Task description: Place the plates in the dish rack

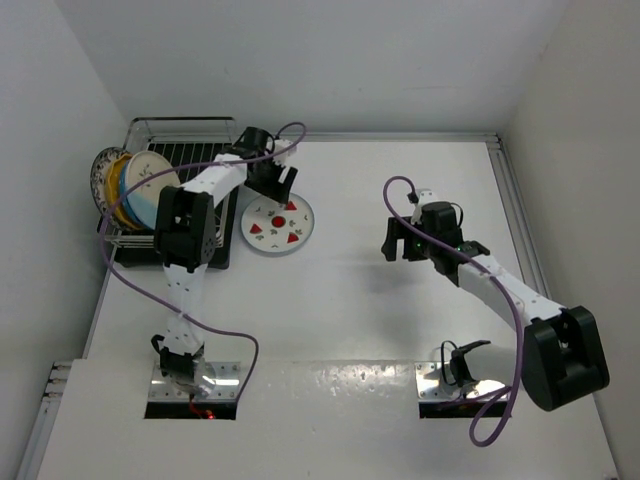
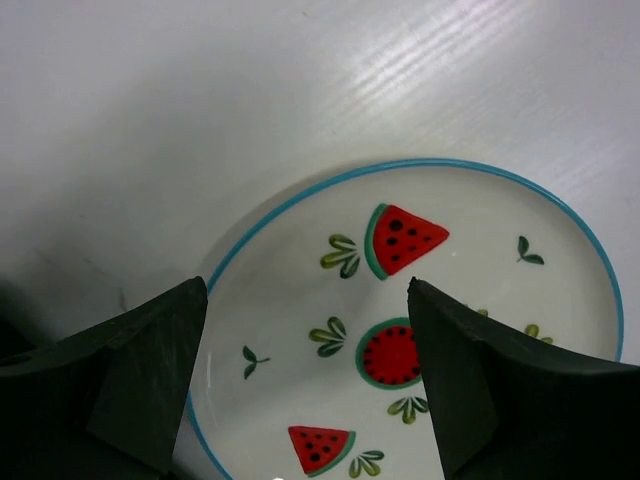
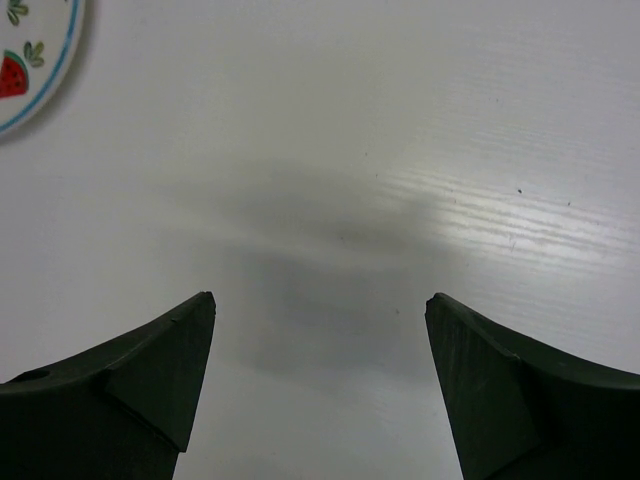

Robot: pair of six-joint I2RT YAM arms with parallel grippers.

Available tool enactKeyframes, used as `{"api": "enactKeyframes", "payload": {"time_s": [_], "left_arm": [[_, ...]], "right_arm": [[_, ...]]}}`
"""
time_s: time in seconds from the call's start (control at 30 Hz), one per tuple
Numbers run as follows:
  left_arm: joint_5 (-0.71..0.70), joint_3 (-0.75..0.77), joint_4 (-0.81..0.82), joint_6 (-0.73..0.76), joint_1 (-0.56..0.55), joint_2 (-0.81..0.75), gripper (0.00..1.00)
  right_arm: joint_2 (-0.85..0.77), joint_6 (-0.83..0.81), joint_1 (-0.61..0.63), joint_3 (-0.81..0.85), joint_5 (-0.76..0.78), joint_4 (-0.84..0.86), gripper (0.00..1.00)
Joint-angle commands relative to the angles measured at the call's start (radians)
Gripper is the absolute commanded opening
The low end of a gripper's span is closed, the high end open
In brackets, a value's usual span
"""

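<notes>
A white plate with a thin blue rim and red watermelon-slice motifs [image 1: 278, 223] lies flat on the table just right of the dish rack [image 1: 185, 150]. The silver wire rack sits over a black tray at the back left. Several plates [image 1: 135, 188] stand on edge at its left end; a yellow rim and a cream-and-light-blue face show. My left gripper [image 1: 283, 187] is open and hovers over the far part of the fruit plate [image 2: 300, 250], fingertips [image 2: 190, 300] apart and empty. My right gripper [image 1: 392, 240] is open over bare table, right of the plate [image 3: 25, 60].
White walls close in the table at the left, back and right. The left arm's elbow [image 1: 185, 225] hangs over the rack's near end. A purple cable [image 1: 290, 135] loops beside the left wrist.
</notes>
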Motion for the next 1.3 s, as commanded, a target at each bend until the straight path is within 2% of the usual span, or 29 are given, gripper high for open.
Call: {"api": "enactKeyframes", "payload": {"time_s": [0.0, 0.13, 0.23, 0.37, 0.5, 0.63, 0.7, 0.73, 0.83, 0.9, 0.97, 1.1, 1.27], "left_arm": [[-0.052, 0.023, 0.080, 0.002, 0.028, -0.016, 0.86], [-0.043, -0.003, 0.080, -0.007, 0.051, 0.005, 0.93], [-0.019, -0.031, 0.080, 0.008, 0.051, -0.031, 0.93], [-0.083, -0.040, 0.092, 0.008, 0.063, 0.002, 0.94], [-0.032, 0.050, -0.070, 0.051, 0.074, 0.114, 0.93], [0.127, -0.004, -0.173, 0.101, 0.074, 0.105, 0.74], [0.194, -0.034, -0.234, 0.190, 0.074, 0.096, 0.66], [0.230, -0.034, -0.274, 0.218, 0.063, 0.096, 0.56], [0.280, -0.083, -0.359, 0.269, 0.063, 0.072, 0.38], [0.311, -0.133, -0.370, 0.284, 0.063, 0.049, 0.37], [0.366, -0.164, -0.391, 0.307, 0.063, 0.012, 0.42], [0.440, -0.254, -0.402, 0.328, 0.063, -0.013, 0.64], [0.518, -0.347, -0.376, 0.329, 0.052, -0.013, 0.65]], "right_arm": [[-0.029, -0.003, 0.008, -0.023, -0.006, 0.057, 0.85], [-0.020, -0.004, 0.011, -0.029, -0.010, 0.066, 0.85], [-0.009, -0.006, 0.009, -0.024, -0.016, 0.077, 0.85], [0.019, -0.004, 0.006, 0.003, -0.038, 0.077, 0.85], [0.025, -0.007, 0.009, 0.022, -0.053, 0.074, 0.85], [0.005, -0.026, 0.008, 0.019, -0.047, 0.063, 0.85], [-0.004, -0.034, 0.008, 0.014, -0.039, 0.051, 0.85], [-0.014, -0.037, 0.008, 0.011, -0.038, 0.049, 0.85], [-0.038, -0.014, -0.003, -0.004, -0.029, 0.024, 0.86], [-0.063, 0.006, -0.020, -0.023, -0.024, 0.017, 0.86], [-0.075, 0.023, -0.034, -0.050, -0.024, 0.018, 0.86], [-0.118, 0.067, -0.034, -0.098, -0.038, 0.027, 0.86], [-0.089, 0.143, -0.005, -0.135, -0.069, 0.057, 0.82]]}}
